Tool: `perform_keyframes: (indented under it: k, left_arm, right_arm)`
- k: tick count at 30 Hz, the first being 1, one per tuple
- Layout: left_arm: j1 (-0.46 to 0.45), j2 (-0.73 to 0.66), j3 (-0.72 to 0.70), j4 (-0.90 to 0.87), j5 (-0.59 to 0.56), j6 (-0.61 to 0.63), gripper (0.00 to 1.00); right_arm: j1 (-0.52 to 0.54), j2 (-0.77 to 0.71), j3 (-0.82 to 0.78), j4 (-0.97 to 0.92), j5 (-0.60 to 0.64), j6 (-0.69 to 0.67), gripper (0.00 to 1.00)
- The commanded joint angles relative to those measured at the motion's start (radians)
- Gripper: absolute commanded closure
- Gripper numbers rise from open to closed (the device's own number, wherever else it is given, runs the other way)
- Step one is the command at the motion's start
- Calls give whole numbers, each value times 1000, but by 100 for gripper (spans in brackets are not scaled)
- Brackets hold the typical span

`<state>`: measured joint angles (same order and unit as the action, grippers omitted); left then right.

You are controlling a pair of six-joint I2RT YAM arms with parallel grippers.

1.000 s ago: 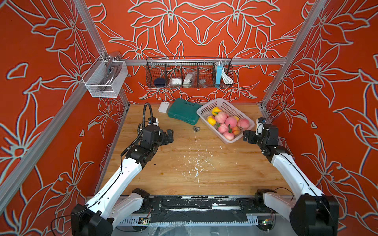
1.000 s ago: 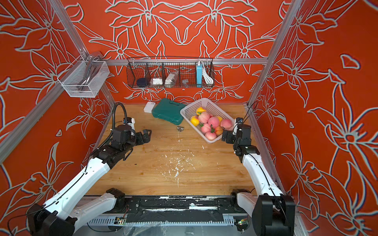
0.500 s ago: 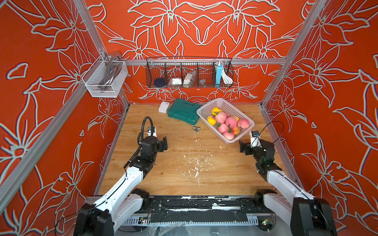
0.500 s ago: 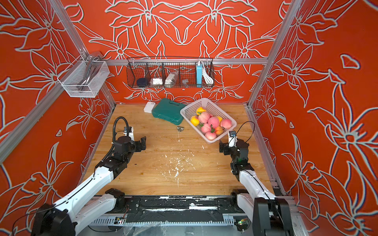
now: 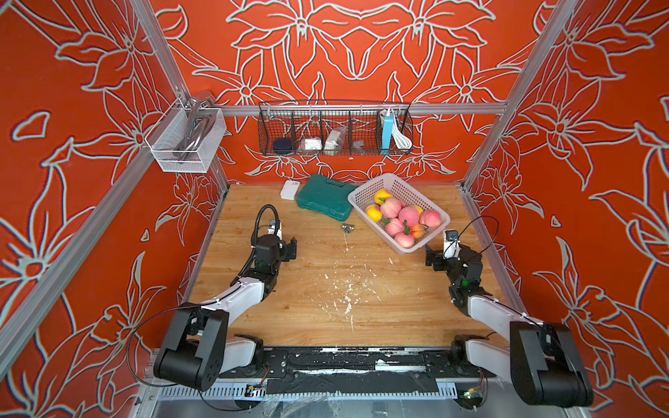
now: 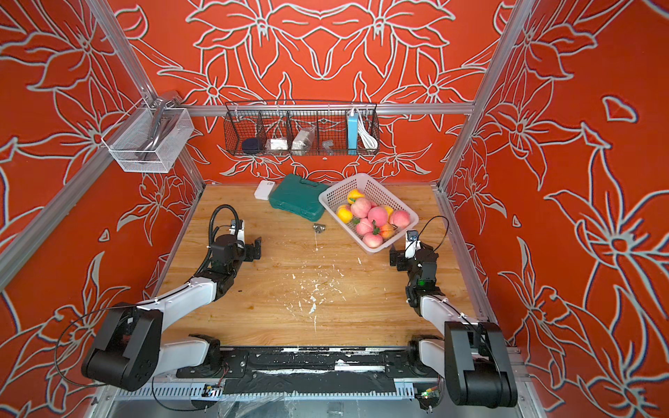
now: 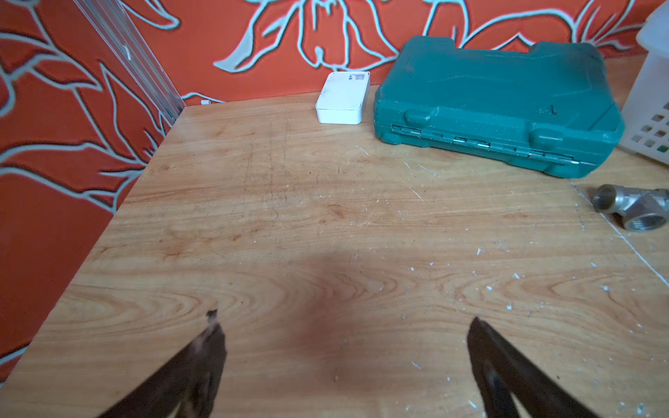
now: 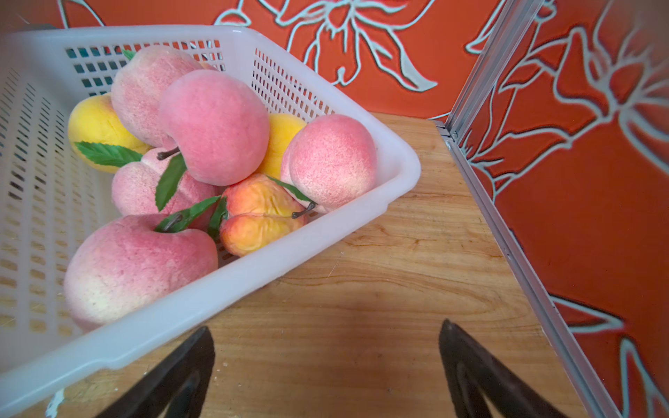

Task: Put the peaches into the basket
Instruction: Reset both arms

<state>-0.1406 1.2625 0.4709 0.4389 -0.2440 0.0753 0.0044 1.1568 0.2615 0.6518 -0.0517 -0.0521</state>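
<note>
Both robot arms have drawn back over the scratched wooden bench [image 5: 325, 307] within the past second. The left hand [image 5: 292, 249], earlier carried at the end of a long, outstretched arm over the bench's left side, now sits slightly nearer the front edge. Its white forearm [image 5: 242, 295] is folded back and its black elbow joint [image 5: 192, 347] has swung further into view. The right hand [image 5: 430, 255], a second ago level with the near right corner of the pale perforated plastic basket [image 5: 405, 190], has retreated toward the front. It now sits just short of that corner, its arm folded more tightly.
</note>
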Motion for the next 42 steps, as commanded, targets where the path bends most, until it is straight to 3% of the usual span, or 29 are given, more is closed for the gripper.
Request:
perform_keyframes:
  k: [1,9,15,21,27,42]
  left_arm:
    - [27,-41,-44,29,49,13,2]
    - [60,65,-130,224,89,-14,2]
    - [126,117,-137,271,171,-58,2]
    - [147,143,-143,300,201,-72,2]
    - [147,143,-146,305,196,-74,2]
    - [147,142,-151,311,195,-72,2]
  right_arm:
    - [-4,-17,-3,0,43,25,1]
    - [-5,3,28,-44,65,40,1]
    - [-5,85,-128,338,21,37,1]
    - [-4,251,-64,387,-21,22,1]
    - [-3,250,70,116,57,46,1]
    - [2,255,70,128,41,36,1]
